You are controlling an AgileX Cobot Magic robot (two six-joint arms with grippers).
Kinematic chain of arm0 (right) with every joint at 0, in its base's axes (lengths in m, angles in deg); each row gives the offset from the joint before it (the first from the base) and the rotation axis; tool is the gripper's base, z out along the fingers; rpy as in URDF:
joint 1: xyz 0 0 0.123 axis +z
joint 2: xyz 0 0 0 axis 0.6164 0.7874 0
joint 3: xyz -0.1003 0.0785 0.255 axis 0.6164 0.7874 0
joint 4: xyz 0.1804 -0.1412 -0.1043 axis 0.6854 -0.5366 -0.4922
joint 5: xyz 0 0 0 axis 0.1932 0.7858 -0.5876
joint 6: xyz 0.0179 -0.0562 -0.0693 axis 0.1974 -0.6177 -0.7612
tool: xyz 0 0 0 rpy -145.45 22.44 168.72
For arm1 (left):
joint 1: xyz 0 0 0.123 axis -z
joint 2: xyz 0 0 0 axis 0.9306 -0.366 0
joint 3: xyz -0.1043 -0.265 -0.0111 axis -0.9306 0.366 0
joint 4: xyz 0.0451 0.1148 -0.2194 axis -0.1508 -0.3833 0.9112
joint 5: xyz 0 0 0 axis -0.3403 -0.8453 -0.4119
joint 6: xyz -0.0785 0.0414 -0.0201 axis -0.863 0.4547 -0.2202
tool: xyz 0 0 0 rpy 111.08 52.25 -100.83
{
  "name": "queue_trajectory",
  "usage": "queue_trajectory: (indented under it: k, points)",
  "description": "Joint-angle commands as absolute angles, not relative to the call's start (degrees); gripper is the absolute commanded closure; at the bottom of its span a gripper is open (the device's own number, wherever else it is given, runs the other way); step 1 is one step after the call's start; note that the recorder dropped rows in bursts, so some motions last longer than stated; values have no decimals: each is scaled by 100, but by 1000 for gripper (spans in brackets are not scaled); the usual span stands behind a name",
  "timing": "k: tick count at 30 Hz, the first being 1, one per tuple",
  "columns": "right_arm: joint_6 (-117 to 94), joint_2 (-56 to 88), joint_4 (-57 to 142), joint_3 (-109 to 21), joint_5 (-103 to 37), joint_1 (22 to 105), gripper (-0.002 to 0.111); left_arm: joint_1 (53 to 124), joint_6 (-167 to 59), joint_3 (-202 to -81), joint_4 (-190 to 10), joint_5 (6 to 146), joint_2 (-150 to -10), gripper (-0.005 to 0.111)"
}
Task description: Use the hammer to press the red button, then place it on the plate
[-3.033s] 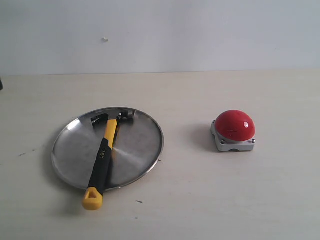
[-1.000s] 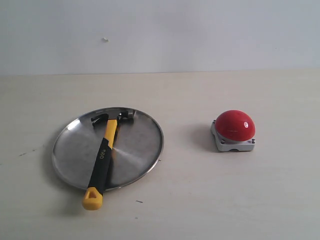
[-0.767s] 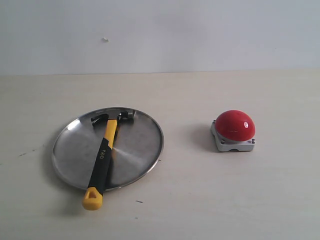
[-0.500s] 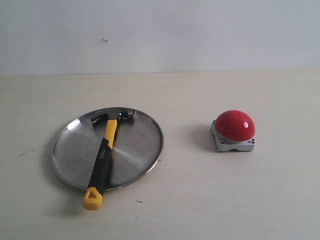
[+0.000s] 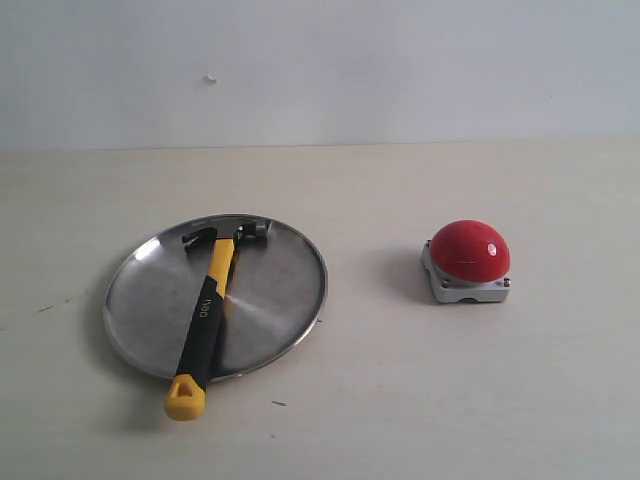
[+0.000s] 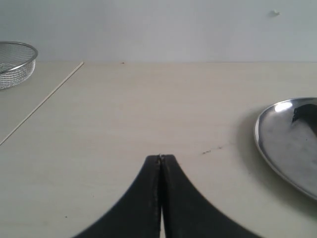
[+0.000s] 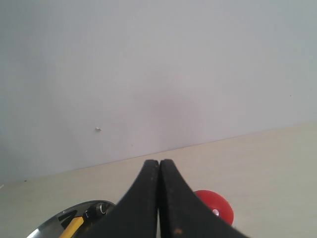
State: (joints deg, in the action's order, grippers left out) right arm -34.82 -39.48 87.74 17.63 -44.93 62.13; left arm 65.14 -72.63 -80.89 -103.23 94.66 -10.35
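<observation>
The hammer lies across the steel plate, its dark head near the plate's far rim and its yellow end hanging over the near rim. The red button on its grey base sits to the right of the plate. Neither gripper shows in the exterior view. In the left wrist view my left gripper is shut and empty over bare table, with the plate off to one side. In the right wrist view my right gripper is shut and empty, with the red button, the hammer and the plate beyond it.
A wire mesh basket stands at the far edge of the left wrist view, past a seam in the tabletop. A pale wall rises behind the table. Small dark specks mark the table near the plate.
</observation>
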Motion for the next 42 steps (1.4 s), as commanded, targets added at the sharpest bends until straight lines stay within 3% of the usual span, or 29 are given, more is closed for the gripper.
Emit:
queue_trajectory:
  k: [1, 22, 42]
  points:
    - [-3490, -3983, 8752, 1797, -4506, 6208, 108, 6503, -7236, -8068, -10356, 9369, -1001, 107]
    - [-3891, -3983, 8734, 1797, -4491, 6153, 108, 6503, -7236, -8068, -10356, 9369, -1001, 107]
    - [-3879, -4801, 8756, 1797, -4217, 4521, 108, 6503, -7236, -8068, -10356, 9369, -1001, 107]
